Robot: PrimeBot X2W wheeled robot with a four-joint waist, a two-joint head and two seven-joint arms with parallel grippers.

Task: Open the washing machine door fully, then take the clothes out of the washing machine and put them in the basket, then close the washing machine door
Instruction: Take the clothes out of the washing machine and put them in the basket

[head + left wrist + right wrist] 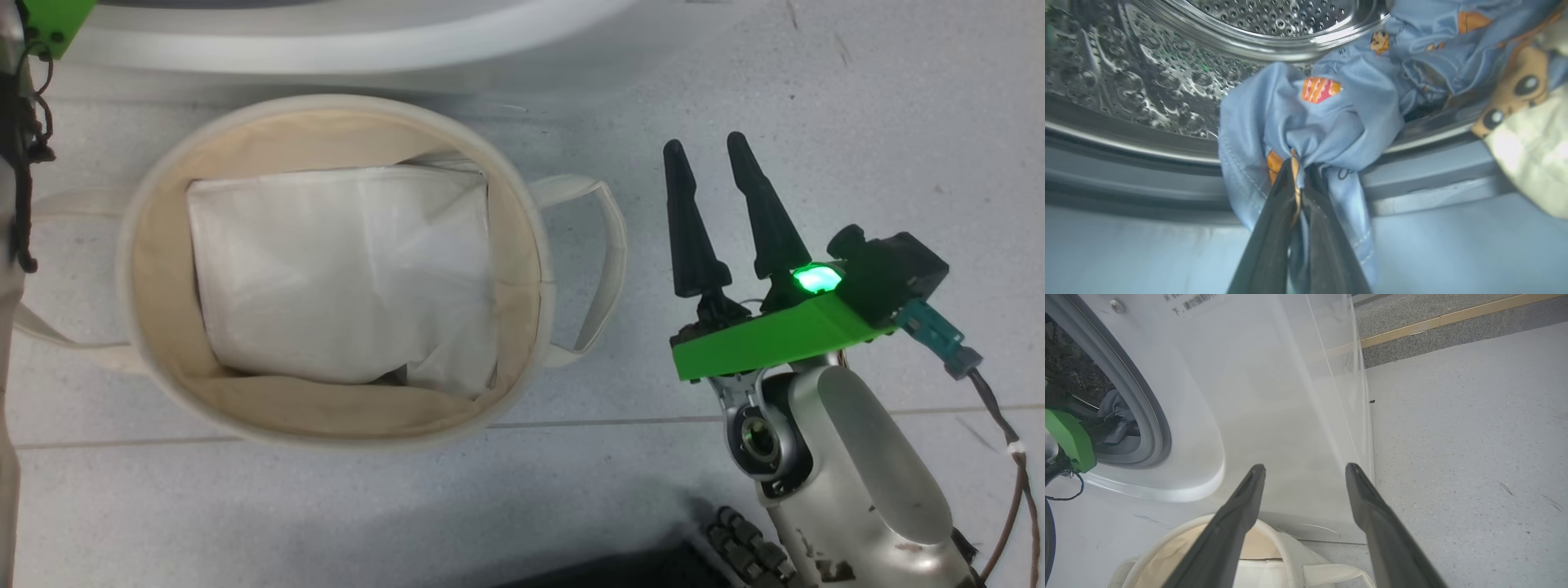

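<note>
In the left wrist view my left gripper [1297,171] is shut on a fold of the light blue printed garment [1327,118], which hangs over the grey rubber ring [1126,175] at the mouth of the washing machine. More clothes lie at the right: blue ones [1445,45] and an orange piece with a cartoon face [1515,98] on beige cloth. The perforated steel drum [1167,81] shows behind. My right gripper [710,155] is open above the floor, right of the basket [163,212]. The washing machine door is open.
A flat white folded sheet [343,278] lies in the basket. The machine's white front [1274,416] stands just beyond it, with grey floor [1453,437] stretching to the right. My left arm's green mount [1069,441] sits at the drum opening.
</note>
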